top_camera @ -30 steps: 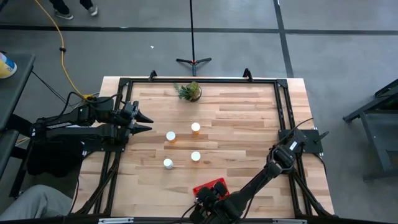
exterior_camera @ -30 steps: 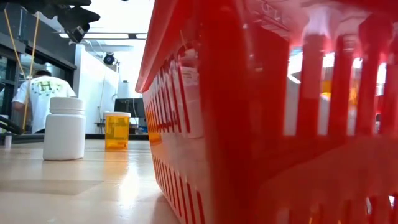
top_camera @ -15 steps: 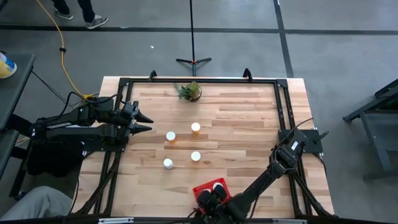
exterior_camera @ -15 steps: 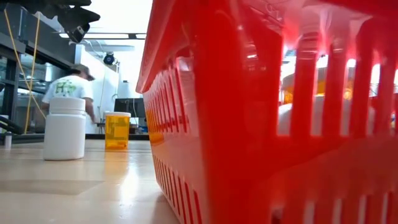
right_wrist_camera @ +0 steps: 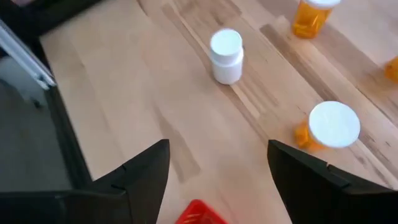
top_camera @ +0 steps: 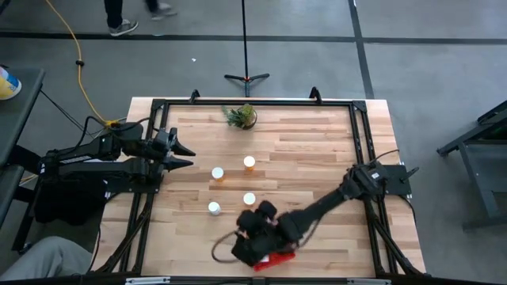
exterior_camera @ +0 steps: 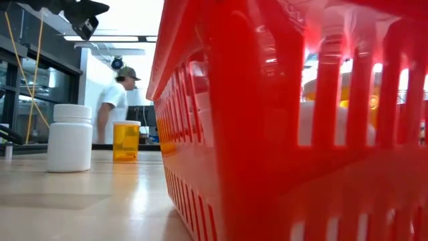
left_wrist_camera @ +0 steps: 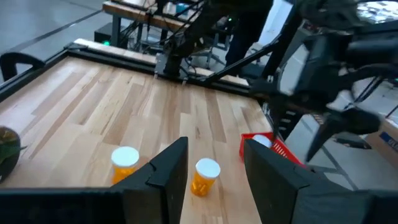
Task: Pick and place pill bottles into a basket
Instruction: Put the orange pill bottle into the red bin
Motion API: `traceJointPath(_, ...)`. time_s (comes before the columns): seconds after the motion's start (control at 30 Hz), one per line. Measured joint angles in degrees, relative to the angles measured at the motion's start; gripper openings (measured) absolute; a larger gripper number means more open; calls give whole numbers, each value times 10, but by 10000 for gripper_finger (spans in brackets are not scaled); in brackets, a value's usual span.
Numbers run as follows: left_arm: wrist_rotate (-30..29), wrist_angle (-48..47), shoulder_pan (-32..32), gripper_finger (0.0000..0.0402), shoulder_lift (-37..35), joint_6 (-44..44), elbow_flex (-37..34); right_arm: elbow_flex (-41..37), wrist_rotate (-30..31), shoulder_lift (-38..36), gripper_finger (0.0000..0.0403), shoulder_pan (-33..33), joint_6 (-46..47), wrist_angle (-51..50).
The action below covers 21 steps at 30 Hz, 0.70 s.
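Three orange pill bottles with white caps and one all-white bottle stand upright on the wooden table. The red basket sits at the near edge, mostly hidden under my right arm. Through its slots, bottles show inside. My right gripper hovers open above the basket's far-left corner with nothing between its fingers. It faces the white bottle and an orange bottle. My left gripper waits open at the table's left side, above the surface.
A small green potted plant stands at the far edge. Black rails frame the table. A person walks in the room beyond. Bare wood lies on the table's right half.
My right gripper has risen out of the basket and swung toward the far edge and a little toward the table's left, rolling as it went, with nothing in it. A bottle inside the basket has settled lower. The person behind has walked to the right.
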Motion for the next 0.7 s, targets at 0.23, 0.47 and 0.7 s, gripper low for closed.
traceJointPath(0.23,0,1,0,191,0,-1,0,0,-130,0,293,-65,-68,-49)
traceJointPath(0.47,0,0,0,191,0,-8,0,0,-227,0,299,-99,-187,-106)
traceJointPath(0.7,-10,0,0,191,0,-16,0,0,-261,-3,299,-128,-303,-164)
